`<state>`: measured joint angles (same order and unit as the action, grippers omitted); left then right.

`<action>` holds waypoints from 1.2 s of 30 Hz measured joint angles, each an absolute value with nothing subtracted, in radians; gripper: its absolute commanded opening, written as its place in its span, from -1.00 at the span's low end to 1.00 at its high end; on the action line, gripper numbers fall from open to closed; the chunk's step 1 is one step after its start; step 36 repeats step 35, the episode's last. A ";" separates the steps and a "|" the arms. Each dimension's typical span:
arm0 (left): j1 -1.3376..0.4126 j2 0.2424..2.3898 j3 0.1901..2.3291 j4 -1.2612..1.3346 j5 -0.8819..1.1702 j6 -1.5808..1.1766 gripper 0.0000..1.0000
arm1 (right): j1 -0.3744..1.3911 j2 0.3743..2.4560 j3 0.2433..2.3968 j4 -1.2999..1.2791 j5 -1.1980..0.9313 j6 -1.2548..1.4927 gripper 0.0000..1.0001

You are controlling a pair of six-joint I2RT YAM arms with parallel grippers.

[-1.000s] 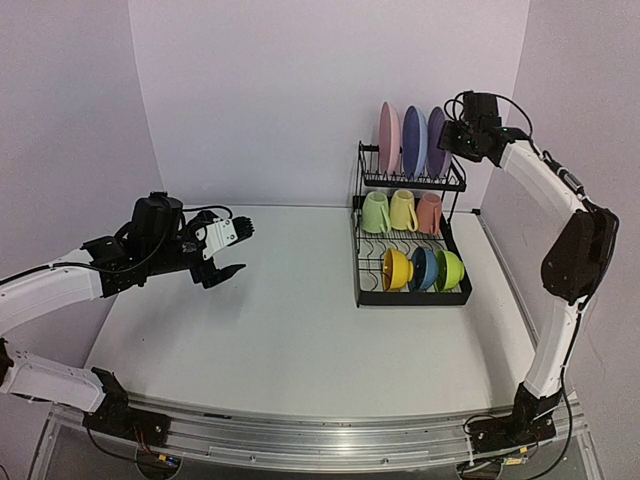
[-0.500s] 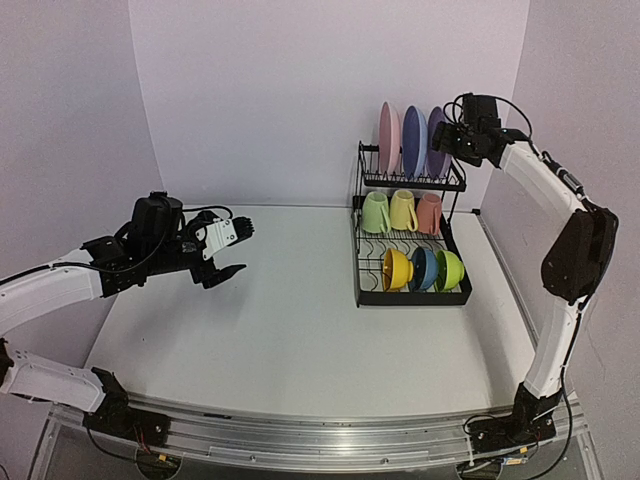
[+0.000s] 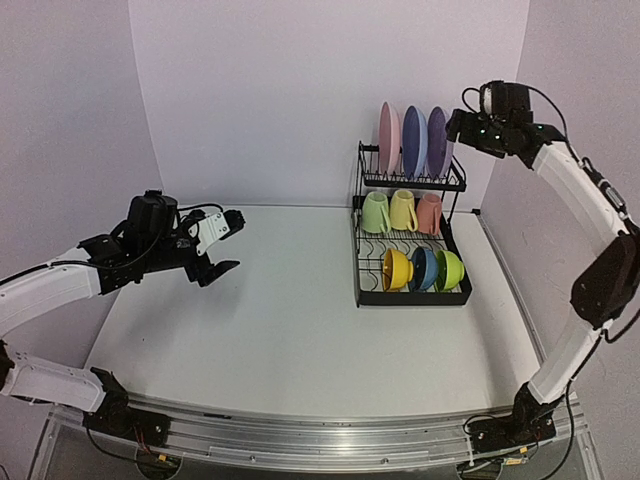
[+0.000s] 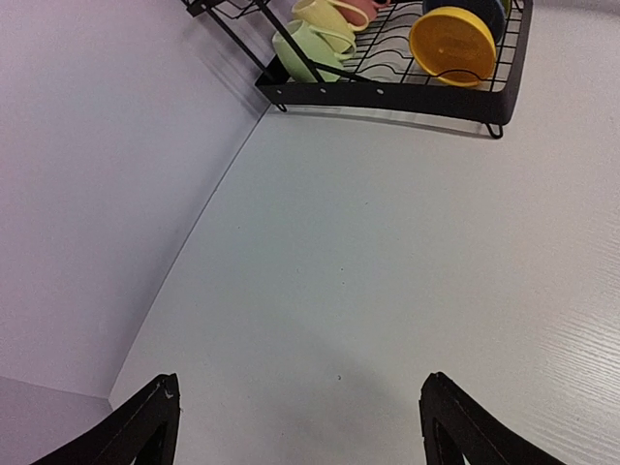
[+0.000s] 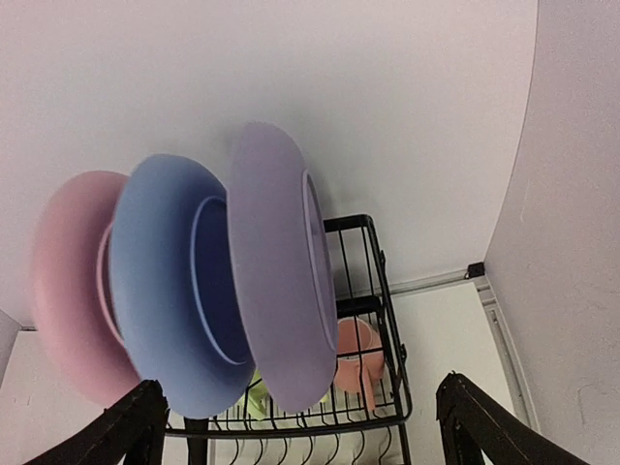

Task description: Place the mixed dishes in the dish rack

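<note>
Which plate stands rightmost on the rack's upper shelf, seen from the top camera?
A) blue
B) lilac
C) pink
B: the lilac plate stands to the right of the blue plate and the pink plate on the rack.

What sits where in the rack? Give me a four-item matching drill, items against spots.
Sides as seen in the top view of the dish rack.

Items:
1. lilac plate
2. pink mug
3. yellow bowl
4. pink plate

Spots:
a. top tier, left end
b. top tier, right end
c. bowl row, left end
d. mug row, right end

Pairs: 1-b, 2-d, 3-c, 4-a
</note>
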<state>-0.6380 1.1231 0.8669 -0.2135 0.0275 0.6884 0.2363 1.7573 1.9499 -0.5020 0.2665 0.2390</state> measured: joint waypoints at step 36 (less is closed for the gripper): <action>-0.207 0.792 0.341 0.102 -0.110 -0.154 0.94 | 0.207 0.542 0.201 -0.185 0.315 0.062 0.97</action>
